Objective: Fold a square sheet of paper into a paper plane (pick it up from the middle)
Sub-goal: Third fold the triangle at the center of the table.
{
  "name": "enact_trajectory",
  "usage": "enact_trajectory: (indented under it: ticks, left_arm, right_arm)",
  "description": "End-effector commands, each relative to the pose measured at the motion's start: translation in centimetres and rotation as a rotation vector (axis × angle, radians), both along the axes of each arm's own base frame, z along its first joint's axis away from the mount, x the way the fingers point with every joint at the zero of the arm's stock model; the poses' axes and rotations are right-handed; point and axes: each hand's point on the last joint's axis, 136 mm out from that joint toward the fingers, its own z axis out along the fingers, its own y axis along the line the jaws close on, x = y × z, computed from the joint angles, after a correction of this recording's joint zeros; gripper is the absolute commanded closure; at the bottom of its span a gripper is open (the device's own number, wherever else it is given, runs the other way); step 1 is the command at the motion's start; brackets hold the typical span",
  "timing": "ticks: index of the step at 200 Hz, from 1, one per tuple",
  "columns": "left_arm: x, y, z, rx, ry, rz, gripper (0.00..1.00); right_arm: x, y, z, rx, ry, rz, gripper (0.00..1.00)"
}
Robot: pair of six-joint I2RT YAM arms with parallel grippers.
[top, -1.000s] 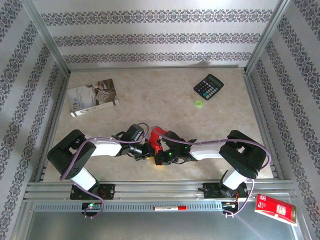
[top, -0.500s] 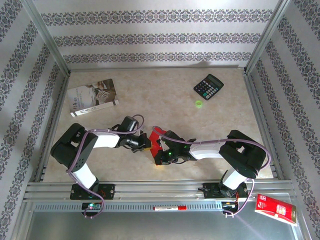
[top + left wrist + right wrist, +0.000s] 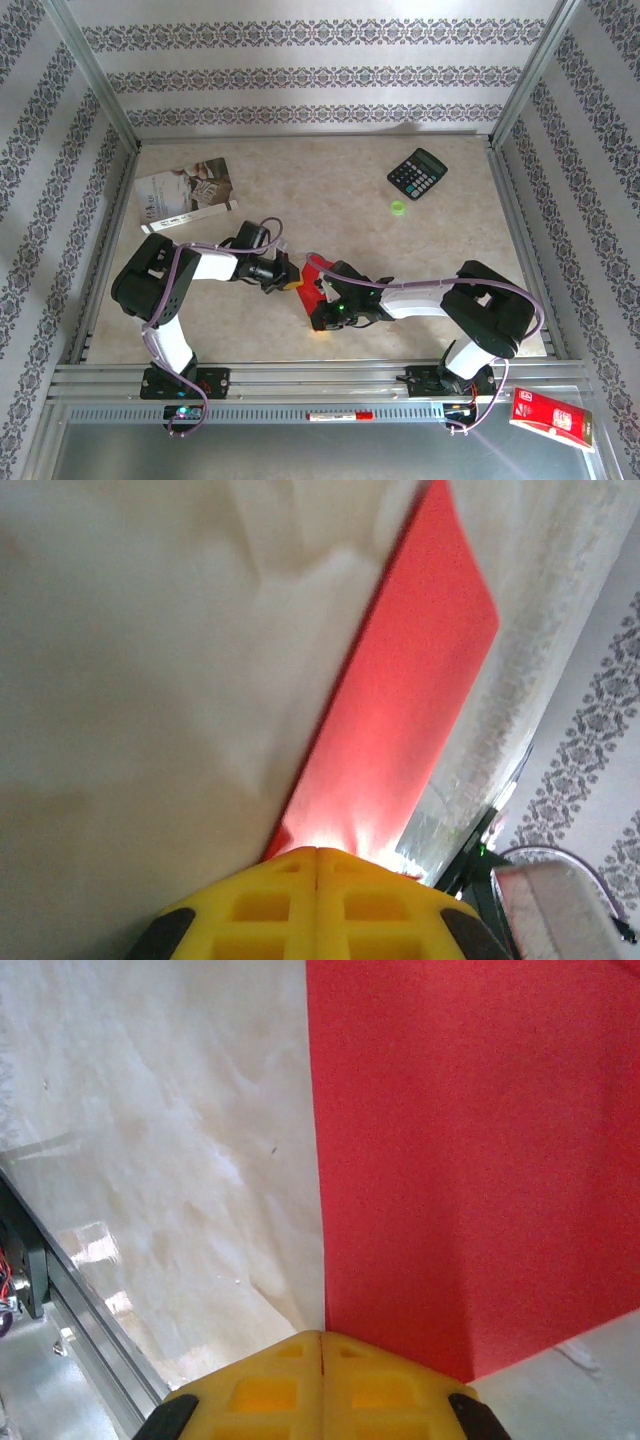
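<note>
Red paper point(image 3: 318, 276) lies on the table point(image 3: 350, 215) near its front middle, between the wrists of the two arms. The left pincer point(image 3: 316, 852) is closed, pads pressed together, with its tip at one narrow end of the paper (whether any paper is nipped between the pads I cannot tell). The right pincer point(image 3: 322, 1338) is likewise closed, its tip at a corner of the paper beside a straight edge. A grey-white booklet point(image 3: 187, 192) lies far left, a glossy red packet point(image 3: 550, 418) sits beyond the table's front right corner, a black calculator point(image 3: 417, 173) lies far right, and a small green cap point(image 3: 398, 208) lies near it.
</note>
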Motion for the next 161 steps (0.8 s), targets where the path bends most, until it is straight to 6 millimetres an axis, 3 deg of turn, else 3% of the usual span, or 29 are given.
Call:
enact_trajectory:
  ticks: [1,50,80,103,113,130,161]
  left_arm:
    - [4.4,2.8,-0.2,0.088,-0.127,0.124,0.92]
    - [2.3,3.9,2.4,0.095,-0.168,0.127,0.83]
    - [-0.7,4.6,4.1,0.117,-0.211,0.125,0.77]
    - [-3.1,4.2,5.0,0.131,-0.254,0.115,0.69]
    - [-3.7,3.9,5.3,0.135,-0.277,0.116,0.65]
    - [-4.2,3.3,5.6,0.144,-0.311,0.112,0.57]
    - [-4.9,1.0,5.2,0.128,-0.288,0.029,0.46]
  right_arm:
    - [-4.1,-8.1,-5.6,-0.347,0.149,-0.003,1.00]
    - [-4.3,-8.7,-3.4,-0.304,0.128,0.032,0.99]
    - [-3.4,-7.0,1.0,-0.154,0.024,0.092,0.95]
    - [-0.9,-5.9,4.9,0.005,-0.119,0.042,0.88]
    - [0.9,-6.7,5.7,0.009,-0.177,-0.050,0.83]
    - [3.9,-9.9,5.4,-0.079,-0.214,-0.278,0.75]
    - [5.1,-11.0,5.2,-0.170,-0.216,-0.363,0.69]
